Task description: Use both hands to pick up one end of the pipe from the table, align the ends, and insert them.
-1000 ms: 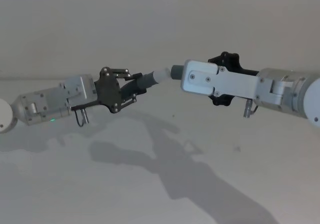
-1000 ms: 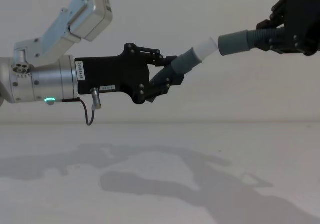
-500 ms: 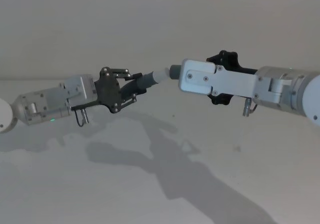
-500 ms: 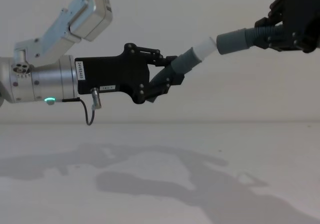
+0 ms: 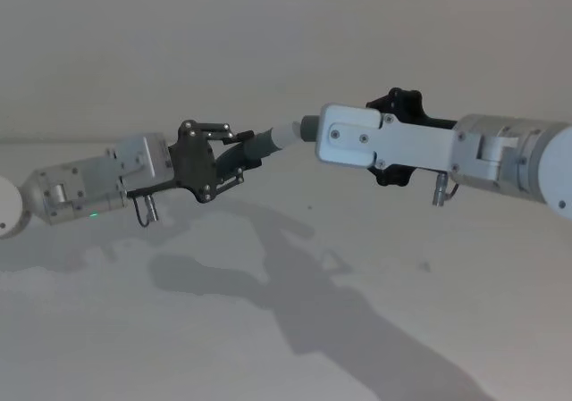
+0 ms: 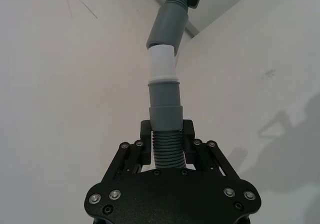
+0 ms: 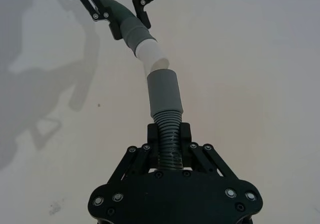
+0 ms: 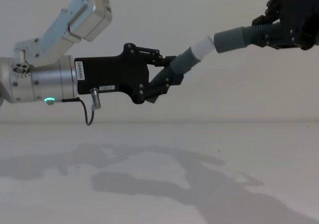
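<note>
Both pipe pieces hang in the air above the white table (image 5: pixel 179 329). My left gripper (image 5: pixel 243 151) (image 6: pixel 166 132) is shut on the ribbed part of the piece with the white tip (image 8: pixel 202 48) (image 6: pixel 162 62). My right gripper (image 8: pixel 266 27) (image 7: pixel 169 132) is shut on the ribbed part of the other piece, whose grey socket mouth (image 7: pixel 165 92) (image 5: pixel 307 126) faces that tip. Tip and mouth meet at a slight angle. In the right wrist view the tip's rim (image 7: pixel 154 57) sits just off the mouth's edge, and I cannot tell whether it has entered.
The right arm's silver wrist housing (image 5: pixel 366 142) covers its gripper in the head view. The arms' shadows (image 5: pixel 295 285) fall on the bare table below. A pale wall (image 8: pixel 199 4) rises behind.
My right gripper has shifted slightly toward the left one, closing the small gap between socket mouth and white tip. The left gripper has held still.
</note>
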### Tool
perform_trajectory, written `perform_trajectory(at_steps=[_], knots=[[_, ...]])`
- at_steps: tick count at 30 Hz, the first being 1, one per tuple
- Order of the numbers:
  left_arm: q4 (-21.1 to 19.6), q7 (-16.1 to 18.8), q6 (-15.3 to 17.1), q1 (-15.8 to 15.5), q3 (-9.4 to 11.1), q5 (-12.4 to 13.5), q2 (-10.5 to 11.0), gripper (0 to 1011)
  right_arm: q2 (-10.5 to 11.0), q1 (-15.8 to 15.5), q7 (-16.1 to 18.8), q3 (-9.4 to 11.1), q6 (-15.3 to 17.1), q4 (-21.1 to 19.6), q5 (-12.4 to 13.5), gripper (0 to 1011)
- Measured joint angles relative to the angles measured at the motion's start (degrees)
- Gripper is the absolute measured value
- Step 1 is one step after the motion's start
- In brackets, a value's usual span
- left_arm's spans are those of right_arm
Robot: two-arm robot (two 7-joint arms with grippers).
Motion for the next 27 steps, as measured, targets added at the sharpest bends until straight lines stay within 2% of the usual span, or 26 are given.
perform_trajectory(at_steps=[27], knots=[[0.0, 0.0, 0.0, 0.0, 0.0, 0.0, 0.0, 325, -0.1, -0.1, 2.1, 0.8, 1.2, -0.8, -1.7, 223]])
